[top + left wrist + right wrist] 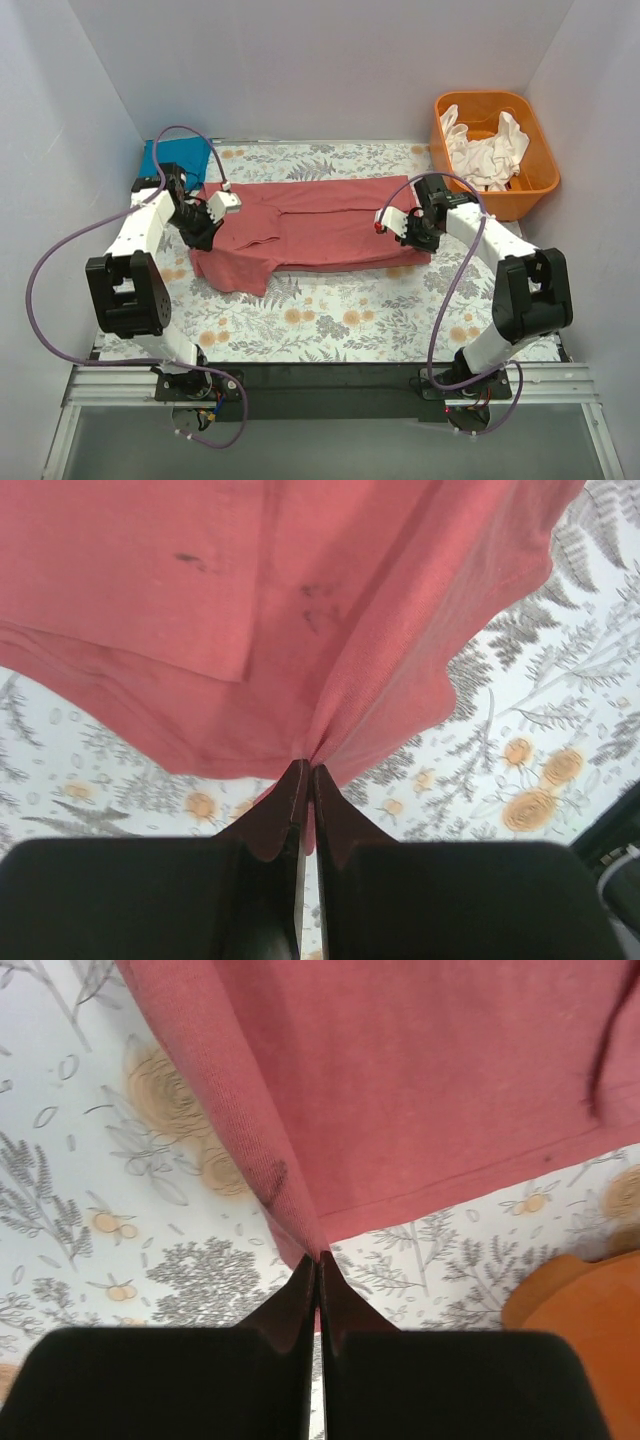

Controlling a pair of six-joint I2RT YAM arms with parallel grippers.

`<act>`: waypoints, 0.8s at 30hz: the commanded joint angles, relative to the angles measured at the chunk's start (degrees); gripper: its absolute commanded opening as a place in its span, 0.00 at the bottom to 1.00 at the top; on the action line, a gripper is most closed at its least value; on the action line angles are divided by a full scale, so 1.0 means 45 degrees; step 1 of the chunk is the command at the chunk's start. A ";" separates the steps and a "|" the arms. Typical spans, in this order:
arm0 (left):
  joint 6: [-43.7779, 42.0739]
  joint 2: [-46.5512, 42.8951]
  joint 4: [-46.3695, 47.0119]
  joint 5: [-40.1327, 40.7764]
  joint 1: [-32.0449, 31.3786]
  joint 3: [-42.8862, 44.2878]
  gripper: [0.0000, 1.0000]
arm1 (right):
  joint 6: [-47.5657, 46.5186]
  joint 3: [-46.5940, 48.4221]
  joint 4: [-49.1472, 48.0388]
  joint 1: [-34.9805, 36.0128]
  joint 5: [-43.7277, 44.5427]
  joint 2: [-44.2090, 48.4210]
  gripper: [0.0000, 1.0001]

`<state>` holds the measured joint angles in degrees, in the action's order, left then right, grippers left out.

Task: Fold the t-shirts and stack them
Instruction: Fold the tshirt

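A red t-shirt (320, 225) lies spread across the floral table, partly folded lengthwise. My left gripper (203, 232) is shut on its left edge near the sleeve; in the left wrist view the cloth (300, 630) rises pinched from the closed fingertips (308, 770). My right gripper (415, 232) is shut on the shirt's right hem; in the right wrist view the red fabric (400, 1090) is gathered at the closed tips (318, 1256). A folded blue t-shirt (175, 160) lies at the far left. White t-shirts (490, 150) sit in the orange basket.
The orange basket (540, 180) stands at the far right corner, and its rim shows in the right wrist view (590, 1300). White walls enclose the table on three sides. The floral tablecloth (350, 315) extends in front of the shirt.
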<state>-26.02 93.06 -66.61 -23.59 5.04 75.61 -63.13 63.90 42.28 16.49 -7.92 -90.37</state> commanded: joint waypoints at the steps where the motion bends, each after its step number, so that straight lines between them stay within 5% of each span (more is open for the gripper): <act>1: 0.0333 0.0627 -0.0042 -0.0421 0.0072 0.1531 0.00 | -0.0911 0.1306 0.0623 -0.0149 -0.0076 -0.0696 0.01; 24: 0.0626 0.6039 0.0056 0.0243 -0.0143 0.7101 0.00 | -0.1322 0.5565 0.0995 -0.0559 0.0237 -0.4878 0.01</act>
<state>-23.09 120.64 -65.93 -23.03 4.36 104.22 -65.45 86.52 44.27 14.52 -7.42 -111.20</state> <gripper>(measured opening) 0.014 0.020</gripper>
